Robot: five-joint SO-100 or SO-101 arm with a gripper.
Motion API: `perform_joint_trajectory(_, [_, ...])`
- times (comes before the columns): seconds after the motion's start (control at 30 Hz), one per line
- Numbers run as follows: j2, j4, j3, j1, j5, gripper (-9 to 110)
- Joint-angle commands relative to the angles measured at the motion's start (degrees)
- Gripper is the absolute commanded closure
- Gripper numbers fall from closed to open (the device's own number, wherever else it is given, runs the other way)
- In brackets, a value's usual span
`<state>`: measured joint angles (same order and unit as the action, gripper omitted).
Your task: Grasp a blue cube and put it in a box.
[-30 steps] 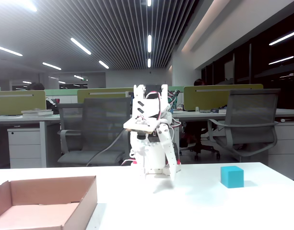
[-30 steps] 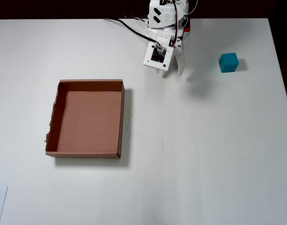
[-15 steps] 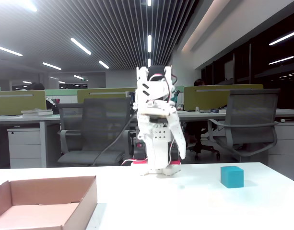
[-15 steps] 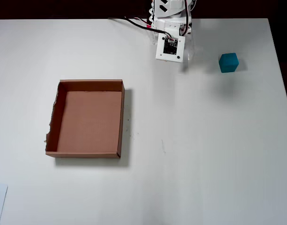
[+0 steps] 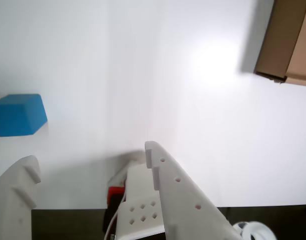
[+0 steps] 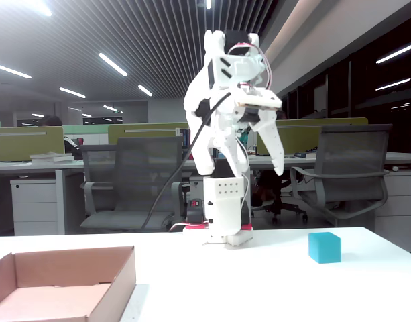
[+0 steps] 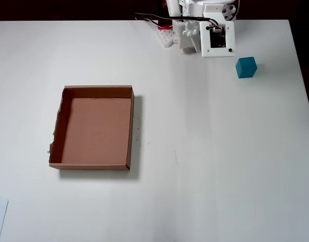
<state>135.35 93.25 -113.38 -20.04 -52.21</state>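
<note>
Right now the arm (image 6: 222, 134) is reared up high off the white table (image 7: 220, 151), w/ the gripper (image 6: 275, 151) hanging well above the surface in the fixed view, fingers pointing down toward the cube side. Wrist view shows the jaws spread wide apart, nothing between them: one white finger (image 5: 15, 200) at the bottom left, the other (image 5: 182, 200) running up from bottom centre, bare table between.

Blue cube (image 7: 246, 67) sits on the table near the far right edge in the overhead view, just beside the arm's camera plate but not touching it. In the fixed view the cube (image 6: 324, 247) is off to the right of the arm's base (image 6: 222, 221), flat on one face, well below the gripper. Wrist view catches it (image 5: 18, 115) at the left edge, partly cut off.

Box (image 7: 131, 126) lies well apart from the cube, on the left half of the table in the overhead view; open top, low brown walls, left wall looks ragged. Inside looks bare. In the fixed view most of it shows at bottom left. Wrist view has a bit of its wall (image 5: 280, 40) at the top right corner.

Cables (image 7: 149, 20) trail from the arm base at the table's far edge. Office chairs (image 6: 346, 168) and desks (image 6: 31, 168) stand behind, ceiling strip lights on.
</note>
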Motion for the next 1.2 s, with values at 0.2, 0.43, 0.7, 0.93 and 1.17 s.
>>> perform_joint_trajectory(0.2, [-4.04, 2.55, 1.58, -9.84, 7.12, 73])
perform_joint_trajectory(0.43, [-7.38, 1.05, 0.7, -18.19, 15.56, 73])
perform_joint_trajectory(0.7, [-9.84, -5.36, -2.99, -23.82, 21.8, 72])
perform_joint_trajectory(0.93, [-13.01, -13.54, -7.38, -25.22, 23.12, 71])
perform_joint_trajectory(1.17, [-17.23, -19.86, -9.49, -26.46, 24.79, 68])
